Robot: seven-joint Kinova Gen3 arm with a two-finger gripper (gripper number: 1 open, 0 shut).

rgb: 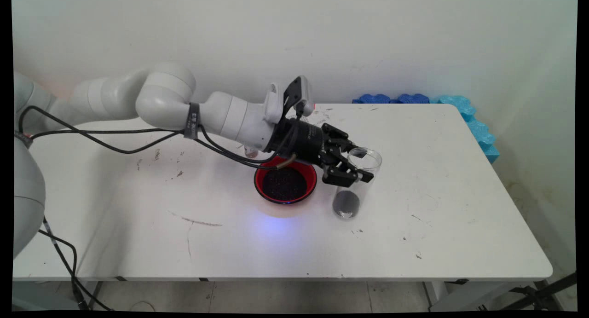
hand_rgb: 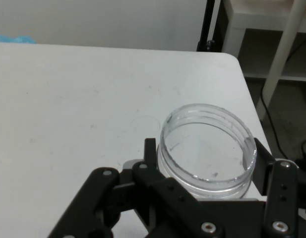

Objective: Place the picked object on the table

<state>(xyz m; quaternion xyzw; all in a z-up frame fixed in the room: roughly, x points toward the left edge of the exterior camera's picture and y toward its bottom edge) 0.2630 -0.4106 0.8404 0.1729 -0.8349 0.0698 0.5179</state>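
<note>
The black gripper (rgb: 353, 170) had its two fingers clamped on either side of a clear jar (rgb: 355, 183), gripping it just under the open rim. In the hand view the gripper (hand_rgb: 207, 173) showed a finger (hand_rgb: 151, 156) pressed to the jar (hand_rgb: 207, 148) wall. The jar stood upright on the white table (rgb: 460, 207), about mid-table and towards the right, with dark grains settled at its bottom. Just beside it to the left sat a red bowl (rgb: 285, 182) of dark grains. Blue foam pieces (rgb: 464, 108) lined the far right corner.
</note>
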